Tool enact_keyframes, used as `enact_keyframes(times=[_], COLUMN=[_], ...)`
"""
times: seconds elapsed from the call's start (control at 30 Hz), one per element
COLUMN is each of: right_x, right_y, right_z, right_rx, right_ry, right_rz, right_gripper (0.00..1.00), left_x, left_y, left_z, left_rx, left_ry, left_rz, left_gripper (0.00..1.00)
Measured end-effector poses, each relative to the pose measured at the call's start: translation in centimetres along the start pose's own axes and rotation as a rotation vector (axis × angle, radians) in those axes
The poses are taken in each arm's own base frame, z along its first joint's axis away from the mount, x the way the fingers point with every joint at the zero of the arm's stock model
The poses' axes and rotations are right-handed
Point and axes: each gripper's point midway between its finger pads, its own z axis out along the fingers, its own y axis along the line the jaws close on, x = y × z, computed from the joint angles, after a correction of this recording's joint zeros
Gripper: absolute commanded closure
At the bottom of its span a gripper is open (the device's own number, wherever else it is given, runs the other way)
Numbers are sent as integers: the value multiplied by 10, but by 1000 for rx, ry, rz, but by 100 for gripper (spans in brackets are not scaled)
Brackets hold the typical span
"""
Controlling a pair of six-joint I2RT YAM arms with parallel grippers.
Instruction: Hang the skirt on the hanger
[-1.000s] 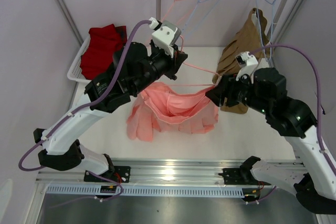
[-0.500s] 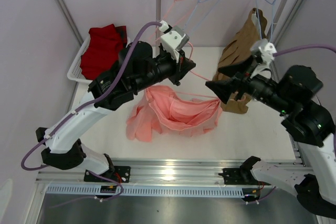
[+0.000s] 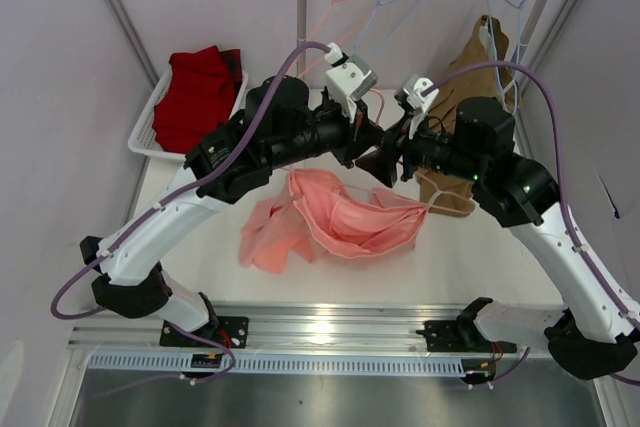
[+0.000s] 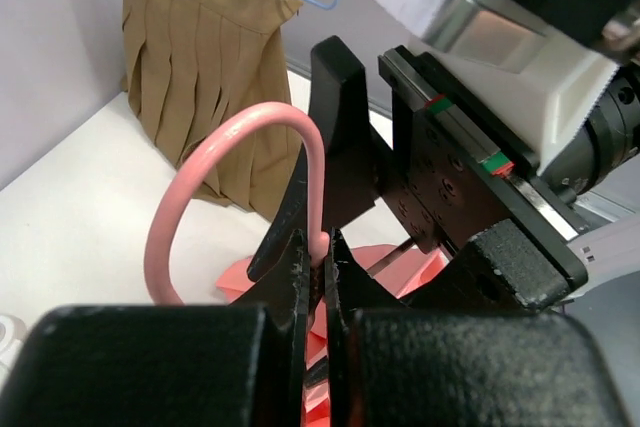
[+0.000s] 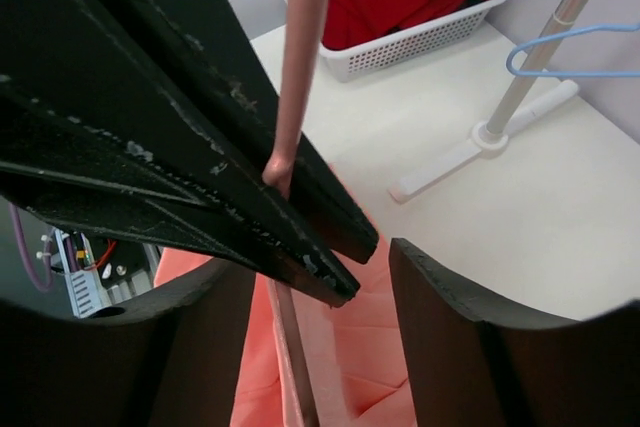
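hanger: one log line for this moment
left gripper shut on hanger hook | right gripper open beside it | skirt draped below

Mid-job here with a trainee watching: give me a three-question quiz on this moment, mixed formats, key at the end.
1. True or false: the left gripper is shut on the hook of the hanger.
2. In the top view, the white basket holding the dark red cloth sits: A at the left; B at the right; C in the centre.
3. Fill in: the right gripper is ____ (open or shut).
Key: 1 true; 2 A; 3 open.
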Motion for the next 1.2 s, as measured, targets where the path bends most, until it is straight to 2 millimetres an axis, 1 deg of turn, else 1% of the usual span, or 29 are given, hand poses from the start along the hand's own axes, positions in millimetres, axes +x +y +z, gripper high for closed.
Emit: enact_keyframes(times=[0.17,0.2,0.33,0.5,0.6,0.63,0.8,0.83,0.87,0.9,0.97,1.0,1.03,1.2], right_x=[4,4,0,-3,-3,-3,-2,-1,-1,-1,0,0,1,4], right_y=[4,5,9,10,11,12,15,15,15,15,14,13,12,10], right_z=[-7,-8,-17,-26,-27,-26,-25,-24,-24,-24,-23,-23,-23,-24], right_rx=[-2,-3,-8,-28,-45,-51,-77,-81,-84,-85,-83,-81,-78,-65], right_ry=[-21,-24,-47,-68,-68,-67,-61,-60,-58,-57,-55,-54,-52,-38], right_rz=[-2,-1,-1,15,26,28,40,43,45,48,52,54,59,97], right_gripper=[43,44,50,53,54,57,64,68,70,76,85,97,100,100], left_x=[4,4,1,-3,-4,-4,-4,-4,-4,-4,-3,-3,-2,1], left_y=[0,1,2,0,-1,-1,-4,-4,-5,-5,-6,-6,-7,-8], left_z=[5,6,7,7,7,7,7,7,7,7,8,9,10,13], left_rx=[7,7,7,24,29,31,45,49,52,53,58,60,64,80], left_ry=[10,10,-1,-15,-20,-20,-20,-20,-20,-19,-19,-19,-19,-24], left_rz=[-11,-12,-19,-20,-21,-21,-22,-22,-22,-22,-22,-22,-25,-29], left_gripper=[100,100,100,100,100,100,100,100,100,100,100,100,100,100])
